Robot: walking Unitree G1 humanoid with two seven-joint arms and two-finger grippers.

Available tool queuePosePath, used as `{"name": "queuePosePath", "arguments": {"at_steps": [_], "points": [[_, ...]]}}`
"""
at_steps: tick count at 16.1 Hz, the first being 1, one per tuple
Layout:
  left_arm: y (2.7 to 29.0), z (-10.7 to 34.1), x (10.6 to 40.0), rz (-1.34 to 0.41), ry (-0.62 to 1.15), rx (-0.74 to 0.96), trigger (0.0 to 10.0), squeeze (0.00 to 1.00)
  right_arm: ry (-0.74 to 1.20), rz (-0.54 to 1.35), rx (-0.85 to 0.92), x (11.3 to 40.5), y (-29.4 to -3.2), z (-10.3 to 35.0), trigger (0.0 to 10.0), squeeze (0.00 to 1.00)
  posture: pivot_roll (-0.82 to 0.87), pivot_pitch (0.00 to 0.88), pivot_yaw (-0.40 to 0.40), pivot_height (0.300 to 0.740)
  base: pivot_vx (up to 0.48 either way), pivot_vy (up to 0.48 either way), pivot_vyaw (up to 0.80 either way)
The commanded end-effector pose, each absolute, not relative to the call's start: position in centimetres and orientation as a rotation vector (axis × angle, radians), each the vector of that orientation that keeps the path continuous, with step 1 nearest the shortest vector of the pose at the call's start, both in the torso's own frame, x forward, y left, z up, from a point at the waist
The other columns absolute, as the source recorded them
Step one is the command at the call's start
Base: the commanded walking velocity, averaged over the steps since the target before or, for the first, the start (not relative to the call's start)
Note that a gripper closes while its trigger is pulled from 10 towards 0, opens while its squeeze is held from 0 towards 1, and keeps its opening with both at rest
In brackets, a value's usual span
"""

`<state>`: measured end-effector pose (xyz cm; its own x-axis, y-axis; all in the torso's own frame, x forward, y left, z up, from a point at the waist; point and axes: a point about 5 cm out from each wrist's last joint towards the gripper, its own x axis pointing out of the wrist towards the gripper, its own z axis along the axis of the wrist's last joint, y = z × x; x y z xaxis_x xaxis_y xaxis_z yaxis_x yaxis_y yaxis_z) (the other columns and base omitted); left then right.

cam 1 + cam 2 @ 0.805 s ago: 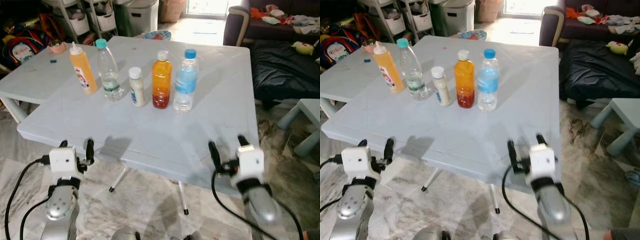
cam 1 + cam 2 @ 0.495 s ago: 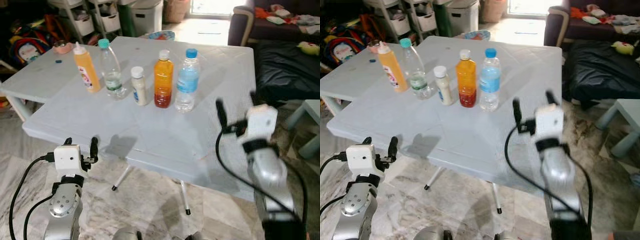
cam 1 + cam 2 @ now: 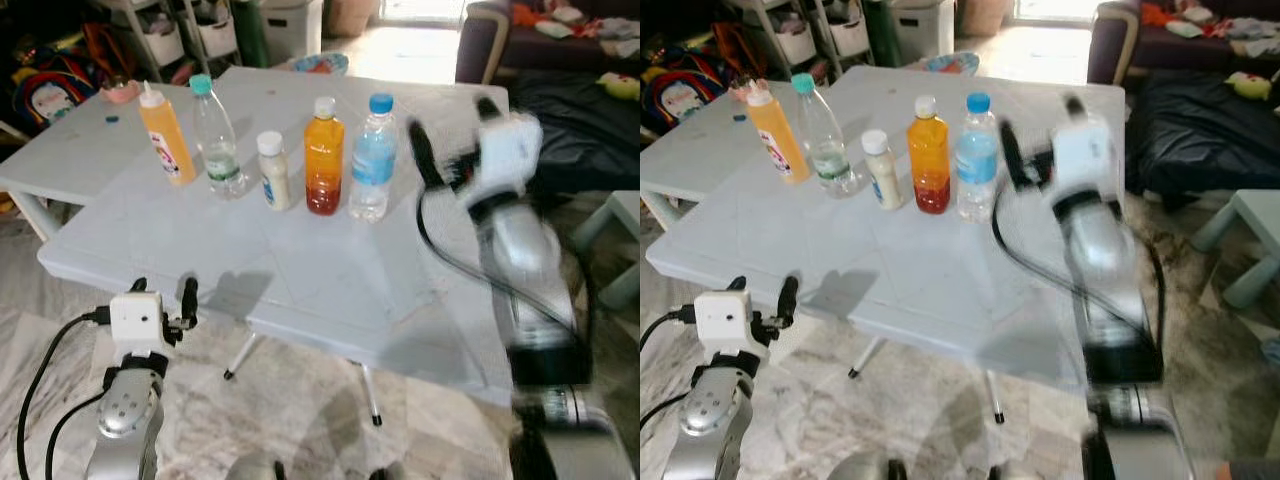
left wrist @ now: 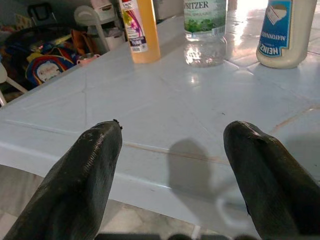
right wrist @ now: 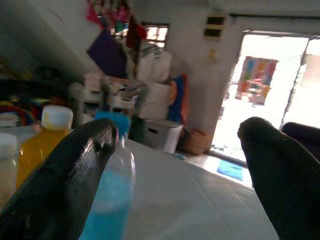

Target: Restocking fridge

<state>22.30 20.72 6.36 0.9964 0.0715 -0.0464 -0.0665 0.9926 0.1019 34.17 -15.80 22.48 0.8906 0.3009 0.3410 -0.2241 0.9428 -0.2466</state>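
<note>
Five bottles stand in a row on the far half of the table, within reach for restocking. The right gripper, fingers spread and empty, is raised just right of the blue-capped water bottle, probably lining up a grasp. The left gripper, also spread and empty, waits low at the near edge.

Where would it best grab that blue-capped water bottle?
Probably around the middle of the bottle, coming from its free right side. It stands upright at the row's end, with the orange bottle close on its left. The right tool is open beside it.
</note>
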Motion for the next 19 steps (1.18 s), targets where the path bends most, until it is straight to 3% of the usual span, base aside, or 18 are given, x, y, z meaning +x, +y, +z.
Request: {"name": "queuePosePath", "arguments": {"at_steps": [1, 11, 12, 14, 19], "points": [[21.0, 6.7, 22.2, 0.065, 0.047, 0.118, 10.0, 0.00, -0.357, 0.306, -0.177, 34.7, -15.6, 22.5, 10.0, 0.00, 0.09, 0.036, 0.076, 0.740, 0.000, 0.000, 0.00], [21.3, 7.0, 21.8, 0.070, 0.059, 0.135, 10.0, 0.00, -0.265, 0.544, -0.204, 38.4, -12.2, 23.8, 10.0, 0.00, 0.12, 0.043, 0.076, 0.740, 0.000, 0.000, 0.00], [21.2, 7.0, 21.9, 0.066, 0.059, 0.136, 10.0, 0.00, -0.254, 0.551, -0.208, 38.6, -12.0, 23.9, 4.2, 0.00, 0.12, 0.043, 0.075, 0.740, 0.000, 0.000, 0.00], [21.1, 7.0, 21.9, 0.062, 0.060, 0.137, 10.0, 0.00, -0.237, 0.542, -0.220, 39.1, -11.9, 24.0, 0.0, 0.00, 0.13, 0.044, 0.073, 0.740, 0.000, 0.000, 0.00], [21.2, 6.9, 21.4, 0.056, 0.071, 0.143, 10.0, 0.00, -0.185, 0.507, -0.219, 40.3, -12.0, 24.4, 0.0, 0.00, 0.14, 0.048, 0.070, 0.740, 0.000, 0.000, 0.00]]}}
